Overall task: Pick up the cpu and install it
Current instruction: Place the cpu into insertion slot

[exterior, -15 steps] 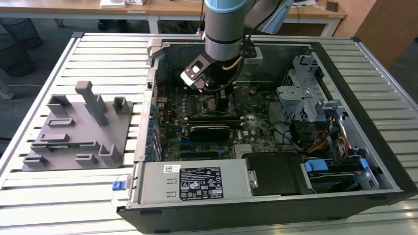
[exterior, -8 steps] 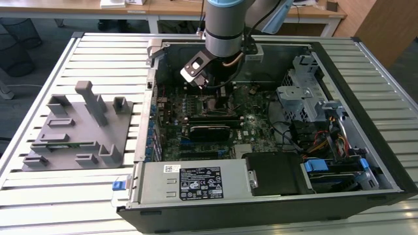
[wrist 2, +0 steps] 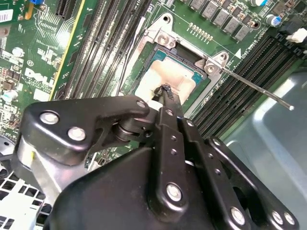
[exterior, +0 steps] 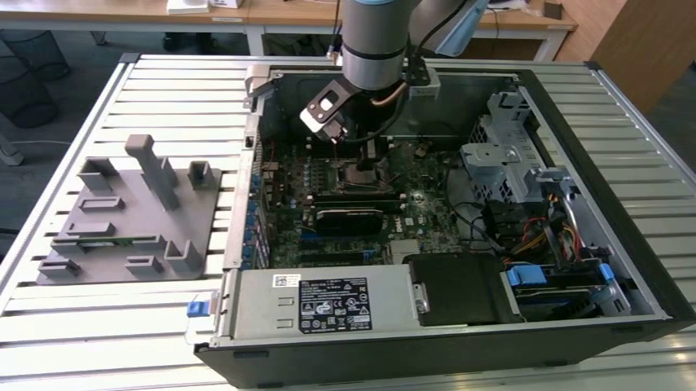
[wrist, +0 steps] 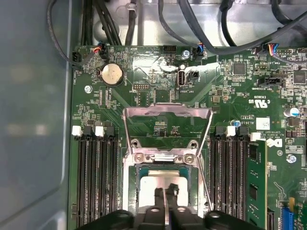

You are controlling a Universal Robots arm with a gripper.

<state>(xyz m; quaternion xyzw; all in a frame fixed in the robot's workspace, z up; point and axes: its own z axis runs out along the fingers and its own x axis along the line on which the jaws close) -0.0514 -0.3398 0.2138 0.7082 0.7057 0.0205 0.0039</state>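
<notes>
Claw [wrist: 165, 190] hangs straight over the socket [wrist: 128, 191], tips on or just above the cpu [wrist: 148, 184]; can't tell for sure if they touch. The fingers [wrist 2: 170, 120] are pinched together w/ barely a slit between them and nothing held. They're far narrower than the chip, so I read this as a press/poke stance, not a grip. The cpu lies flat inside the socket frame, silver top up, and looks square to it in both wrist views. So I judge it's placed, tho I can't confirm proper seating from here. The load plate [wrist: 168, 111] stands swung up and away, and the lever [wrist 2: 259, 89] sticks out free to one side, which is why the chip is reachable at all. Neither is clamped down, so imo the install isn't locked yet. In the exterior view the arm drops near vertical into the open pc case [exterior: 641, 269] on the desk [exterior: 109, 326], clear of the RAM slots [wrist: 96, 177] either side of the socket. The grey fixture [exterior: 120, 220] sits outside the case toward the exterior view's left, well apart.
</notes>
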